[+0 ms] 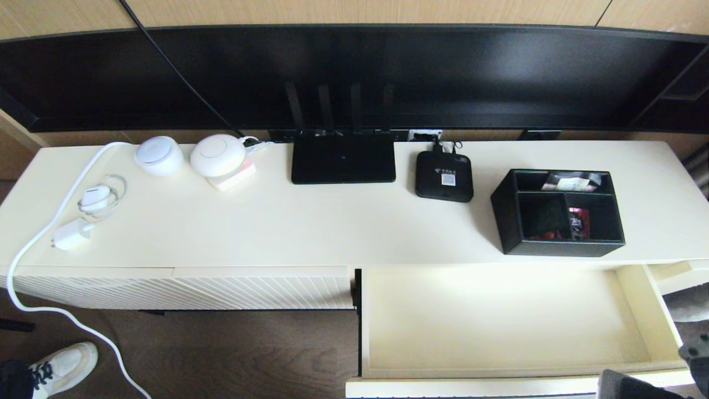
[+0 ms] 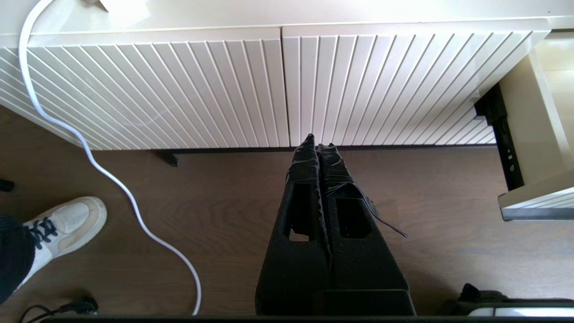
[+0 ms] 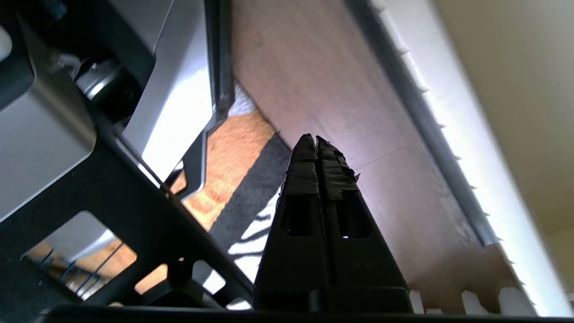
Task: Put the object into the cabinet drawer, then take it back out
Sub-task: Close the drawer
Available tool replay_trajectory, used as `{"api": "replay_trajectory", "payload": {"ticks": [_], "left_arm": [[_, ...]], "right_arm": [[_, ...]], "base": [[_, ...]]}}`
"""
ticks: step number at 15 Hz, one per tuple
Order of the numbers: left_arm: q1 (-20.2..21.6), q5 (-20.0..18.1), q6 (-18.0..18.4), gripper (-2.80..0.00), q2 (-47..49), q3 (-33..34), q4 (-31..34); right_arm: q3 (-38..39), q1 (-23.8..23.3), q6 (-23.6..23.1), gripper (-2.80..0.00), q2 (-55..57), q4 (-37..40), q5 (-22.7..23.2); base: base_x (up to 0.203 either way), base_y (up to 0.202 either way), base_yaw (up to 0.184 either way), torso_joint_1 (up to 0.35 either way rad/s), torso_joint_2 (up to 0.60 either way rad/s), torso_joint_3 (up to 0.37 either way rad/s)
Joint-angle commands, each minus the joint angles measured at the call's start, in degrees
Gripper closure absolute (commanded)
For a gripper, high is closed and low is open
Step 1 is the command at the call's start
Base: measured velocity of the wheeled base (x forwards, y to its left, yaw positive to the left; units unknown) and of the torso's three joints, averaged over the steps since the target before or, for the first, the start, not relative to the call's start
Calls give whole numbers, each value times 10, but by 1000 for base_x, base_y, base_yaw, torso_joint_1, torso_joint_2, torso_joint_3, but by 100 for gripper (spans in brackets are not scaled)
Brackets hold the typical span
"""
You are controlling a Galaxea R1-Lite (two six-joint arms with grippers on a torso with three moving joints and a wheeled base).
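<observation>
Nearest, at 5 o'clock: open cabinet drawer (image 1: 498, 321), plain inside, holding nothing. Beyond, at 2 o'clock on the surface (image 1: 310, 221): organizer box (image 1: 557, 212), just behind the drawer's back edge. Left gripper (image 2: 318, 140) low before the ribbed front (image 2: 179, 89), fingers pressed together, holding nothing; right gripper (image 3: 314, 139) likewise closed and empty beneath the drawer's front. Risk: loose red and white items spilling if tilted; box catching the drawer wall. Hidden: both arms mostly out of head view; box contents hard to identify.
</observation>
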Motion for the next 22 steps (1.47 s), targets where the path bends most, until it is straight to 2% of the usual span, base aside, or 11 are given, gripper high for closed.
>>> {"api": "replay_trajectory", "payload": {"ticks": [1,3,8,19,22], "left_arm": [[0,0,0,0,0,-1,0],[0,0,0,0,0,0,0],[0,0,0,0,0,0,0],[0,0,0,0,0,-1,0],[0,0,0,0,0,0,0]], "right_arm": [[6,3,-2,0,30,1,-4],[20,3,-5,0,58,-15,-31],[35,-6,-2,0,138,-118,-81],[17,-69,2,0,204,-320,-90],[-11,-79,39,0,212,-355,-90]], "base": [[0,0,0,0,0,0],[0,0,0,0,0,0],[0,0,0,0,0,0],[0,0,0,0,0,0],[0,0,0,0,0,0]]}}
